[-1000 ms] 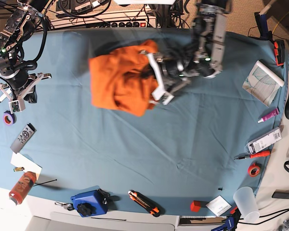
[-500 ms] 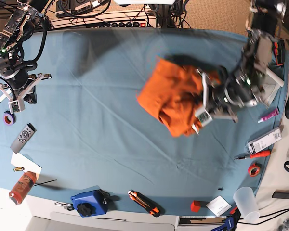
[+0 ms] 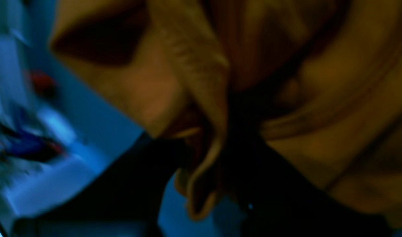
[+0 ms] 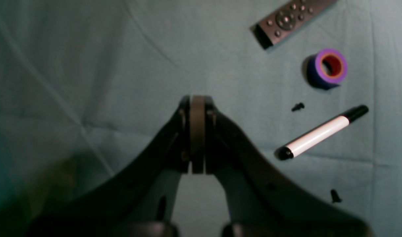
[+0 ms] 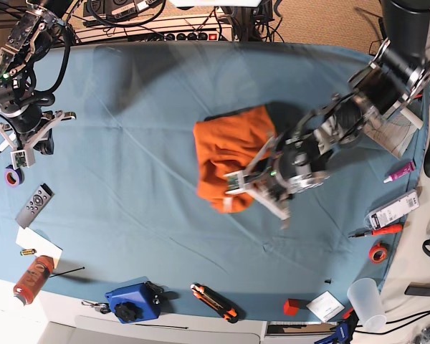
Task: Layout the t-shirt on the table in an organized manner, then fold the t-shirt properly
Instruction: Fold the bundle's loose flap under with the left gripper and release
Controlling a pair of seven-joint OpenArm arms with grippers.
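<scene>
Black arms, white brackets, dark tool (image 4: pixel 197 131)

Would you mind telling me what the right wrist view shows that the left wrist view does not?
Only the right wrist view shows the shut right gripper, a remote, a purple tape roll and a marker. Only the left wrist view shows the orange t-shirt, bunched close to the lens and blurred. Both show the blue-teal table.

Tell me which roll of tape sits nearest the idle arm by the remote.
The purple roll of tape, lying on the table just below the shut right gripper. The orange-red roll lies far across, near the clear cup.
</scene>
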